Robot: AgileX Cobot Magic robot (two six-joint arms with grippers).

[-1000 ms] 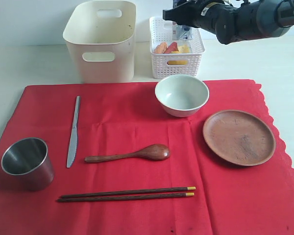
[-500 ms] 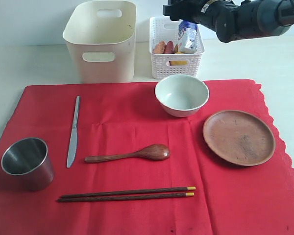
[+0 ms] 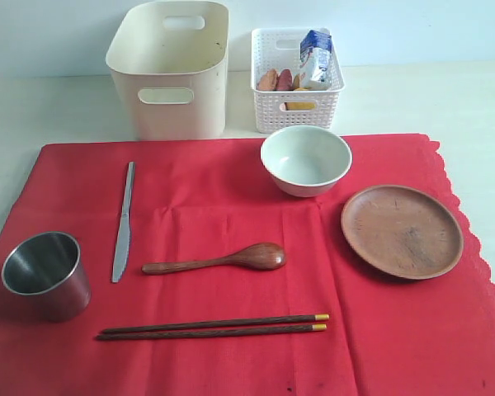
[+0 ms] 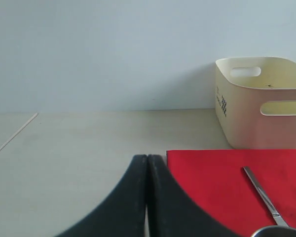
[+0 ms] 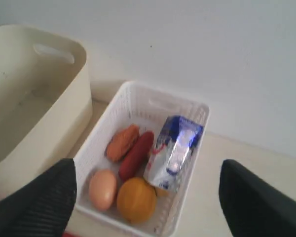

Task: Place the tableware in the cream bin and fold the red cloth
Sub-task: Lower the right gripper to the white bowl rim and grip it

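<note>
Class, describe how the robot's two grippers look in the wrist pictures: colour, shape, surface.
The left gripper has smooth black fingers, curved and tapering to narrow tips. The right gripper has dark fingers too, one with a finely ribbed surface. No cables or markings show on either.

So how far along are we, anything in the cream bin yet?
Done: none of the task yet; food sits in the white basket. In hand: nothing; the right gripper is open above that basket, the left gripper shut beside the red cloth. Left: bowl, plate, cup, knife, spoon and chopsticks lie on the flat cloth; the cream bin shows nothing inside.
</note>
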